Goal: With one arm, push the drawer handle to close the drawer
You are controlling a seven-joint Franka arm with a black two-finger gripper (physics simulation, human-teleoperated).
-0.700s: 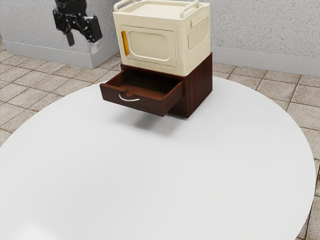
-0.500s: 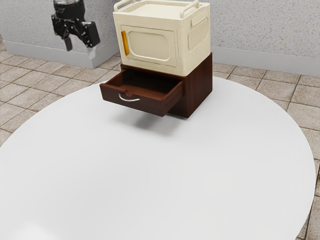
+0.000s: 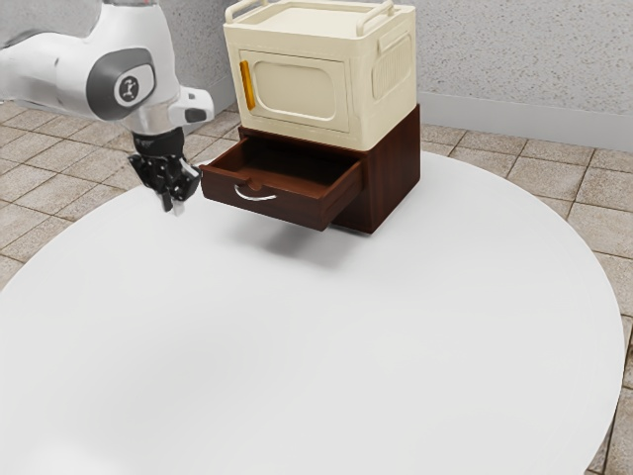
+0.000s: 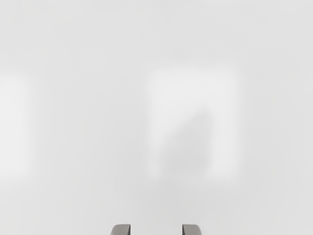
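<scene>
Exterior view, open drawer (image 3: 297, 209), handle (image 3: 255, 198) near parted fingers (image 3: 179, 208)

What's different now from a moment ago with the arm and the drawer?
The gripper has come down and slightly toward the exterior view's right, now near the drawer. Nothing was grabbed or let go. The drawer is still open, and the cream box stayed on the cabinet.

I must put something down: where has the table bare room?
Bare: white tabletop between the drawer and the exterior view's lower edge, and at that view's right, past the wooden cabinet. Crowded: beside the drawer, where the tool hangs.
</scene>
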